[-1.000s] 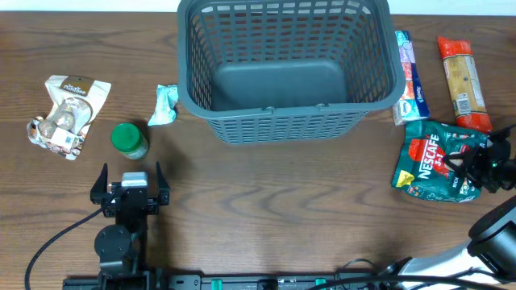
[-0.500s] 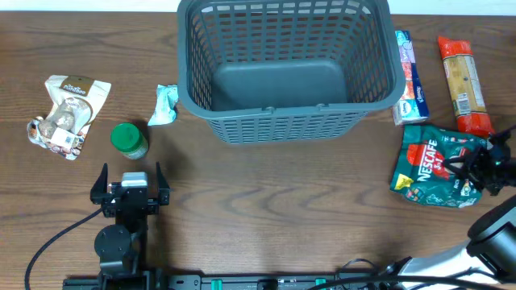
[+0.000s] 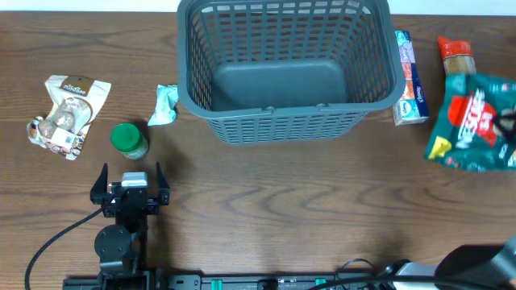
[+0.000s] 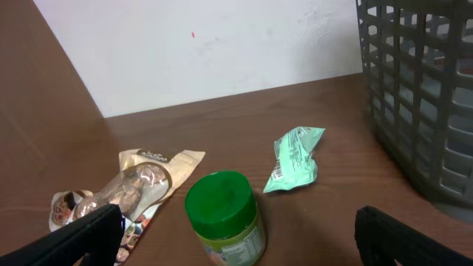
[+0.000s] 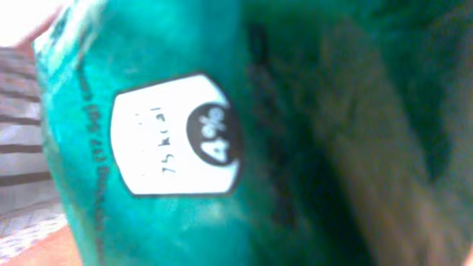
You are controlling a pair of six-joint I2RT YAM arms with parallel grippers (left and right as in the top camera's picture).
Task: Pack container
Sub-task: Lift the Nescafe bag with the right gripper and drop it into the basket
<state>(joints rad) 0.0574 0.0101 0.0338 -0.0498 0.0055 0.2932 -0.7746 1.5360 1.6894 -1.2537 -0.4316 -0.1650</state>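
The container (image 3: 286,113), a big dark grey lattice basket, stands empty at the table's far middle; its wall shows at the right of the left wrist view (image 4: 421,96). A green Nescafe packet (image 3: 476,121) hangs lifted above the table at the far right and fills the right wrist view (image 5: 170,148). My right gripper is shut on it, its fingers hidden behind the packet. My left gripper (image 3: 129,189) rests open near the front left, just short of a green-lidded jar (image 3: 129,138). Nothing sits between the left gripper's (image 4: 240,240) fingers.
A beige snack pouch (image 3: 68,113) lies at the far left. A small pale green packet (image 3: 165,105) lies beside the basket's left wall. A blue tissue packet (image 3: 409,76) and an orange-red packet (image 3: 455,52) lie right of the basket.
The Nescafe packet has risen off the table in the right gripper and shifted right and toward the back, now covering part of the orange-red packet. The left arm has not moved.
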